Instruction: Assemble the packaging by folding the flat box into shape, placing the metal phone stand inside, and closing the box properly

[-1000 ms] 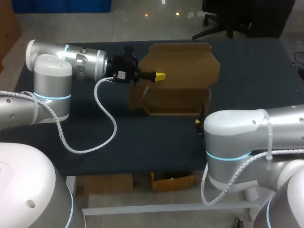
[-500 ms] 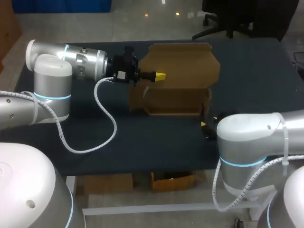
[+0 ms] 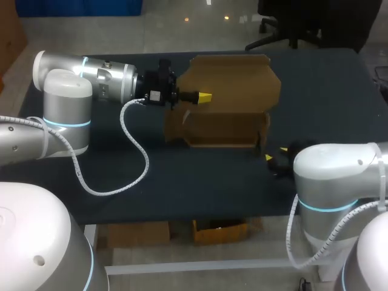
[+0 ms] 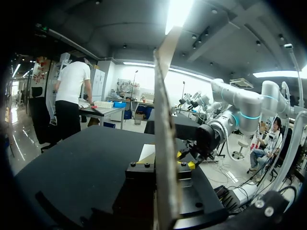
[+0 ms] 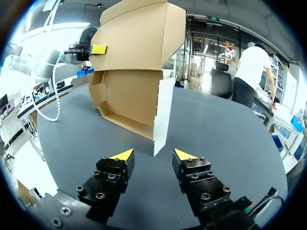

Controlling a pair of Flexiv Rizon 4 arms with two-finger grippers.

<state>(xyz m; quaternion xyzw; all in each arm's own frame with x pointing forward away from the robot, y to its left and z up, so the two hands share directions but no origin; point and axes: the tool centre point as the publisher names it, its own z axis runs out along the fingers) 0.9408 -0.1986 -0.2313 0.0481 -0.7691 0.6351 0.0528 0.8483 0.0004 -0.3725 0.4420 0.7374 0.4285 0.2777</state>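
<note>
Left pincer (image 3: 205,97) clamping box lid (image 3: 236,85), right pincer (image 5: 153,155) parted (flap (image 5: 162,112) ahead)

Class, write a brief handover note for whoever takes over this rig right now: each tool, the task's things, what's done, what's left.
Left tool: shut on the raised lid panel of the brown cardboard box, holding it upright.
Right tool: open, low over the dark table, just short of the box's side flap.
Done: box partly folded, its front open.
Left: finish folding, put in the metal phone stand (not in view), close the lid.
</note>
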